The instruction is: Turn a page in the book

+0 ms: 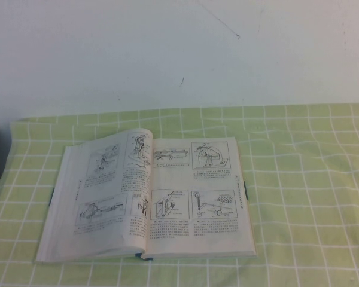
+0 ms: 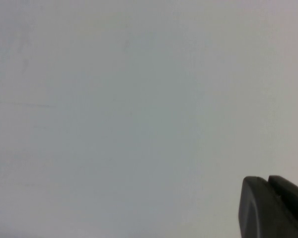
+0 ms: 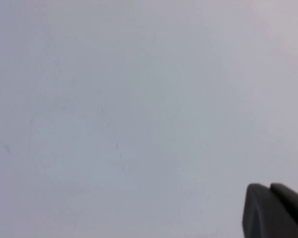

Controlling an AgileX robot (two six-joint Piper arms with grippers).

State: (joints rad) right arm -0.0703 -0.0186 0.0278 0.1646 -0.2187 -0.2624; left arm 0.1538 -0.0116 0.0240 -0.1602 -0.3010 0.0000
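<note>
From the high view, one book [image 1: 148, 200] lies open and flat on the surface [image 1: 311, 197], which is covered by a green cloth checked with white lines; a plain white wall [image 1: 179, 48] rises behind it. The book sits left of the middle of the cloth, its spine running toward the camera, dark teal cover edges showing at both outer sides and at the near end of the spine. The page [image 1: 194, 194] is the right-hand leaf, lying flat and carrying four boxed line sketches, two above and two below, each with a caption under it. The facing left-hand leaf [image 1: 99, 197] bulges upward near the spine and bears more line drawings and small text. No arm and no end effector appears in this view. In the left wrist view, only a dark corner of the left end effector [image 2: 273, 208] shows against the blank white wall, and it is closed. In the right wrist view, the right end effector [image 3: 275, 210] likewise shows as one dark corner against the wall, also closed
</note>
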